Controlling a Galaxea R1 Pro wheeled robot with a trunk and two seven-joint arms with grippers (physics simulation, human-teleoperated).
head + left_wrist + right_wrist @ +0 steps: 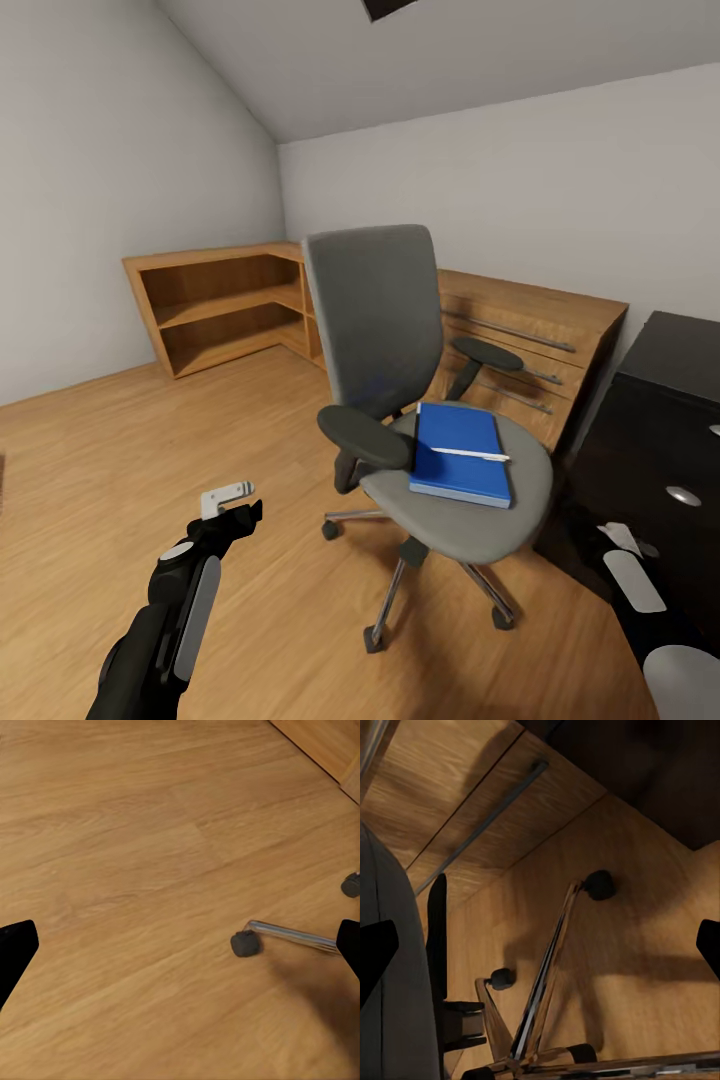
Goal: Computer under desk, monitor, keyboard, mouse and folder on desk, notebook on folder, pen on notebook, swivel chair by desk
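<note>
Chair [400,400]: upright on the wood floor [130,450], centre of the head view, grey back toward the far wall, armrests to either side of the seat.
Chair base: chrome star legs on dark casters; one caster [244,943] and its chrome leg show in the left wrist view, more legs and casters [598,885] in the right wrist view.
Folder [460,452]: blue, flat on the chair seat, near its front right part. Whether a notebook lies with it as a separate layer cannot be told.
Pen [470,453]: thin white stick, lying across the top of the folder.
Chest of drawers: glossy black, at the right edge of the head view, round knobs on its drawer fronts, just beside the chair.
Dresser [530,350]: light wood with long bar handles, against the far wall behind the chair.
Shelf unit [220,305]: open, light wood, in the far left corner, adjoining the dresser.
Left gripper [232,502]: held low over bare floor, left of the chair and apart from it; fingers spread wide at the edges of its wrist view, nothing between them.
Right gripper [540,945]: dark fingertips [375,952] wide apart at the edges of its wrist view, holding nothing; it faces the chair base and floor beside the dresser.
Right arm [650,610]: white and black links at the lower right of the head view, in front of the chest of drawers.
</note>
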